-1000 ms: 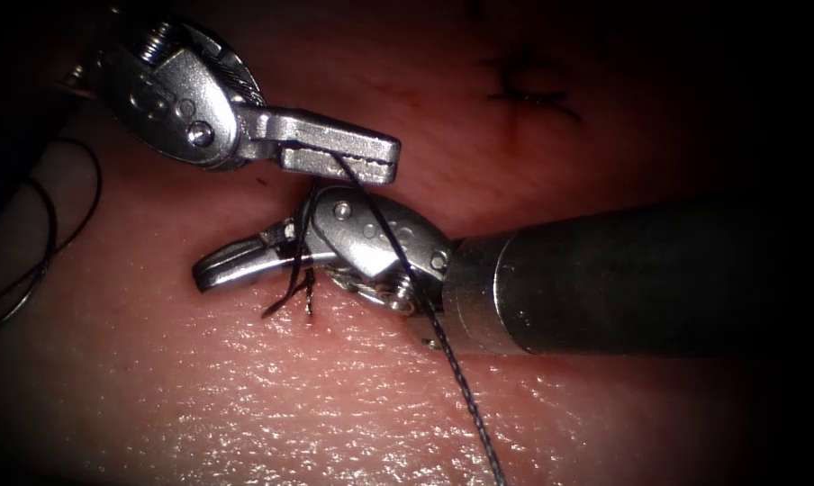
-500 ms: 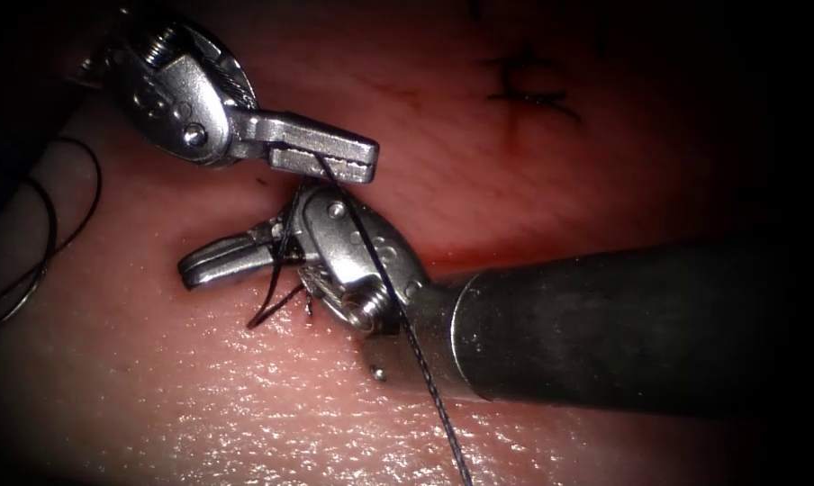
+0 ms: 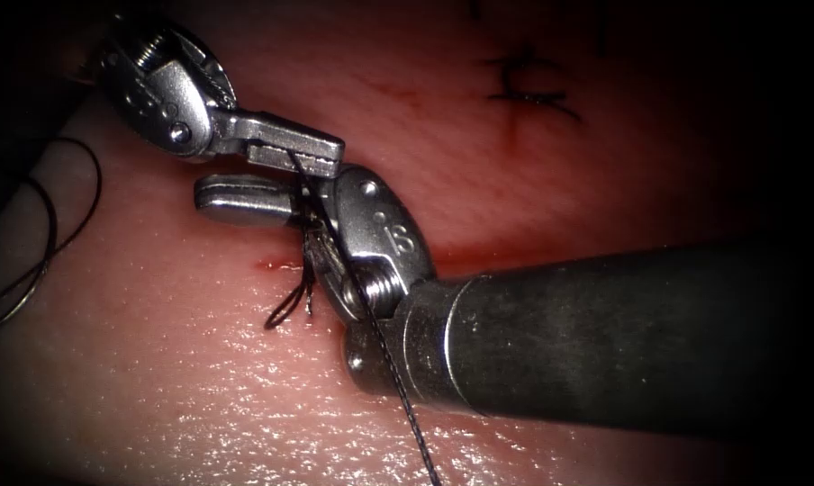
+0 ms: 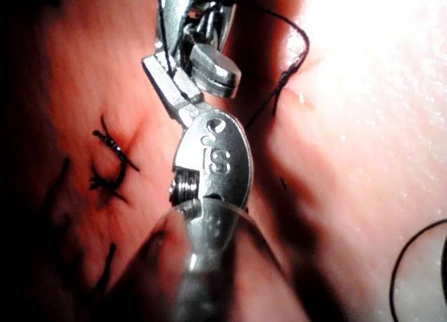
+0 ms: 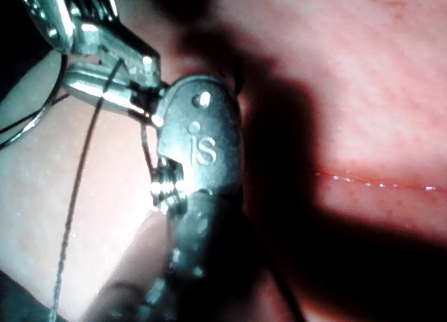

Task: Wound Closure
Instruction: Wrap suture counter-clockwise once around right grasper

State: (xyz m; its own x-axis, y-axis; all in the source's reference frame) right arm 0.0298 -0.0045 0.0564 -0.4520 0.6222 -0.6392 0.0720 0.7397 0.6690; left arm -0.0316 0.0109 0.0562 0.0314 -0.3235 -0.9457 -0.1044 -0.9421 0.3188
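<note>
One finished stitch (image 3: 529, 85) is seen up top; thread (image 3: 301, 169) is clamped in the left gripper (image 3: 321, 155), right gripper's (image 3: 245, 200) grip can't be told.

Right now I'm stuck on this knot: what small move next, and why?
Probably lower the right tool toward the short thread ends below it. The left tool is shut on the thread, which lies across the right tool's wrist, so a loop seems ready; what the right tool holds, I cannot tell.
</note>
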